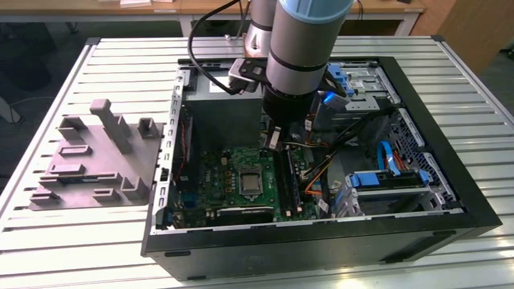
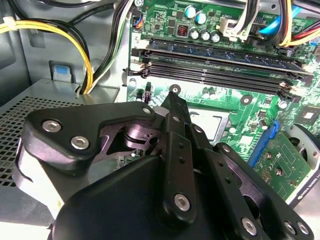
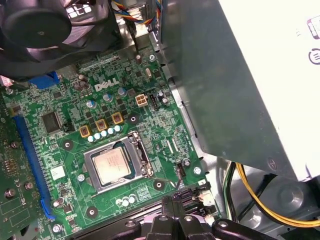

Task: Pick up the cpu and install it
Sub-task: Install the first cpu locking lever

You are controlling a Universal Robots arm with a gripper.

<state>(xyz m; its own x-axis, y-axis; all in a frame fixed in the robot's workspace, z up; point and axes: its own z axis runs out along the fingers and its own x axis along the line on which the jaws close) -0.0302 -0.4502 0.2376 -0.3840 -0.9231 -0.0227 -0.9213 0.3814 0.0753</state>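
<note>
In the exterior view my black hand (image 1: 274,139) hangs inside the open black computer case (image 1: 449,180). In the first wrist view the silvery square cpu (image 3: 111,165) sits in its socket. In the second wrist view the fingers look pressed together, holding nothing. Descending risks snagging the yellow cables (image 2: 80,50).

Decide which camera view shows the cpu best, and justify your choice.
The first wrist view: the cpu lies unobstructed in its socket on the motherboard. In the exterior view it is small; in the second wrist view the gripper hides most of it.
</note>
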